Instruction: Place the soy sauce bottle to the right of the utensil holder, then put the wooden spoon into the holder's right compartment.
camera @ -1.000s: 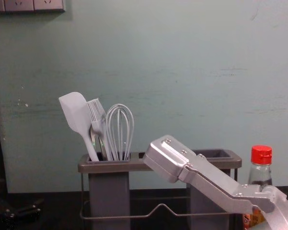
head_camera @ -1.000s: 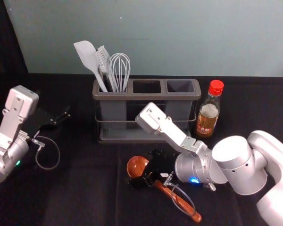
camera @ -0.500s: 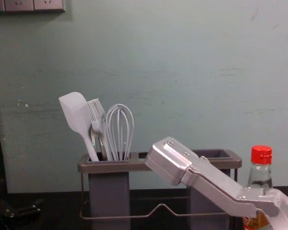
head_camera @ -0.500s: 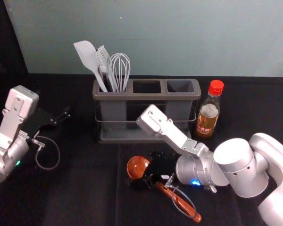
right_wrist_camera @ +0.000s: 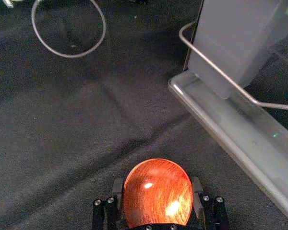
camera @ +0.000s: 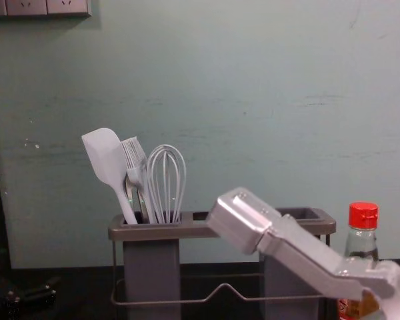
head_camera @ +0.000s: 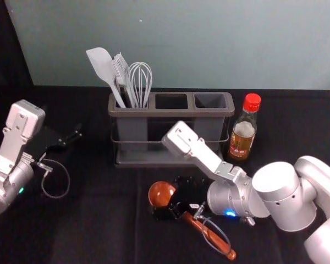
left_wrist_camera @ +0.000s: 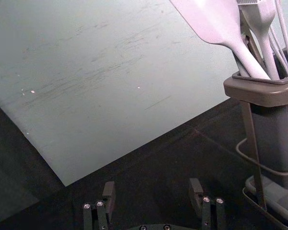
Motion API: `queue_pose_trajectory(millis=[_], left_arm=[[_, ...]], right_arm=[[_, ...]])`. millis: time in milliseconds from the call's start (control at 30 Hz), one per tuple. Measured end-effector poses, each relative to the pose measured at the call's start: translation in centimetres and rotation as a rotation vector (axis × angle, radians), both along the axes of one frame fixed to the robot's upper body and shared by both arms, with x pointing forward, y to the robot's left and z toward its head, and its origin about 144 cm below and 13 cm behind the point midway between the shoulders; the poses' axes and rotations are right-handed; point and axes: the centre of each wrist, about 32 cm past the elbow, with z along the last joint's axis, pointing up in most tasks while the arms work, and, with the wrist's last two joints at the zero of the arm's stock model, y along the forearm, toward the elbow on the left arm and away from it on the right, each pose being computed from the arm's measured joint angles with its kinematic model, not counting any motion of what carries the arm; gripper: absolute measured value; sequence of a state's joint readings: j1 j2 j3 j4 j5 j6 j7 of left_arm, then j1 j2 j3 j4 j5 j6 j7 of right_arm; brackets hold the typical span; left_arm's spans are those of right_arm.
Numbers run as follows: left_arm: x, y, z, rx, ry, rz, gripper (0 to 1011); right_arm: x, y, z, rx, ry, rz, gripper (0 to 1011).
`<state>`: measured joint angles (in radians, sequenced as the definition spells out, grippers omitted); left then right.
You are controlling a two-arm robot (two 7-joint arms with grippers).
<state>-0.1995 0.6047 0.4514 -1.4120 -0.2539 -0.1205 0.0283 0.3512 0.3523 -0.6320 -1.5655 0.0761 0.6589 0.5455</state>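
While the soy sauce bottle already stood upright just right of the utensil holder, the wooden spoon lay low in the head view, right of centre at the bottom. The right gripper, in that same lower part, had its fingers set wide, one against each side of the round bowl, seemingly gripping it. The handle slanted to the lower right, so the step looked to call for a steady lift, then a turn to bring the handle tip down over the right compartment, upper right of centre. A smooth bowl could twist in that grip; a slow turn, clear of the rim and bottle, seemed wisest. The left gripper idled at the head view's left, fingers spread with nothing between them.
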Motion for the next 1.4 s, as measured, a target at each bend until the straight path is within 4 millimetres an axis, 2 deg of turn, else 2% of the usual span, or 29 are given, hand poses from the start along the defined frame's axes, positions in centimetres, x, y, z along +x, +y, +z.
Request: queue_pose_trajectory(millis=[167,467,667,800,1133,1400], left_arm=[[0.0,0.0,0.0,0.000,0.000,0.000,1005],[0.0,0.0,0.0,0.000,0.000,0.000,1005],[0.0,0.0,0.0,0.000,0.000,0.000,1005],[0.0,0.0,0.0,0.000,0.000,0.000,1005],[0.0,0.0,0.0,0.000,0.000,0.000,1005],[0.0,0.0,0.0,0.000,0.000,0.000,1005]], right_arm=[[-0.3,-0.6,0.9,0.031,-0.017,-0.002,840],[-1.6,-2.8,4.0,0.139,-0.093,-0.010,840],[-2.5,-5.0,6.0,0.247,-0.164,-0.044,840],[-2.9,-6.4,6.6,0.324,-0.224,-0.070,841],[-2.8,-8.5,6.9,0.476,-0.384,-0.151,840],[-2.2,-8.7,6.4,0.555,-0.502,-0.209,841]])
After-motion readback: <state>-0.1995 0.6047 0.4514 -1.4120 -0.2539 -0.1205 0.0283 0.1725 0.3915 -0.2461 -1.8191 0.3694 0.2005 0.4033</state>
